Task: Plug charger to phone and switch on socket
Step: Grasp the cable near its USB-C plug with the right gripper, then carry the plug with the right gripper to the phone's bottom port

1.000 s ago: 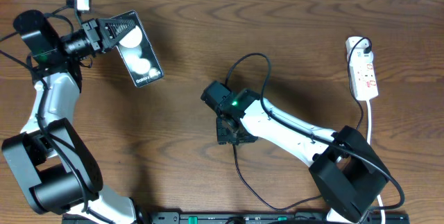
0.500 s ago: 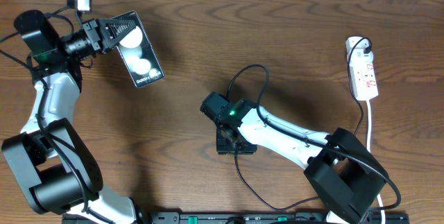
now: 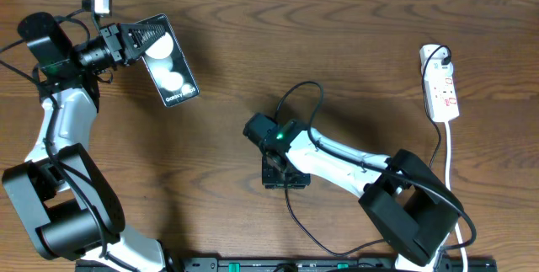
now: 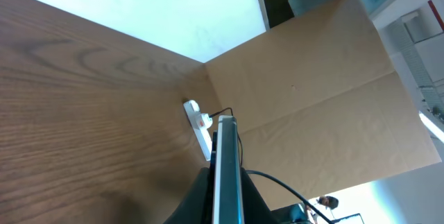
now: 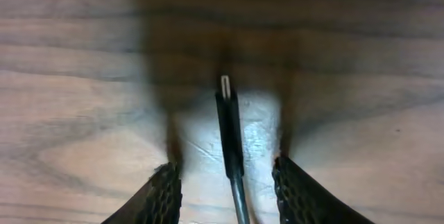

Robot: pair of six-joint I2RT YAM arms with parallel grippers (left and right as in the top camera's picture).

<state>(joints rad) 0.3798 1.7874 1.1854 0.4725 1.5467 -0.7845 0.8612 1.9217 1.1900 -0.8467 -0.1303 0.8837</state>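
My left gripper (image 3: 135,40) is shut on the phone (image 3: 171,68), a black slab with two white blobs, and holds it tilted above the table's far left. In the left wrist view the phone (image 4: 225,161) shows edge-on, clamped between the dark fingers (image 4: 201,200). My right gripper (image 3: 284,171) points down at mid-table and straddles the charger (image 3: 316,95), a thin black cable. In the right wrist view the charger's plug tip (image 5: 225,85) lies flat on the wood. My right gripper (image 5: 225,168) stands open around it, with a gap on each side. The white socket (image 3: 440,82) lies at the far right.
The charger cable runs from my right gripper toward the front edge (image 3: 337,251) and curves right toward that arm's base. The socket's white cord (image 3: 450,150) trails toward the front right. The socket (image 4: 199,123) also shows in the left wrist view, with a brown cardboard wall (image 4: 312,99) beyond the table.
My right gripper has shifted slightly toward the table's front over the plug, and its jaws have narrowed a little. The left arm and the phone have not moved.
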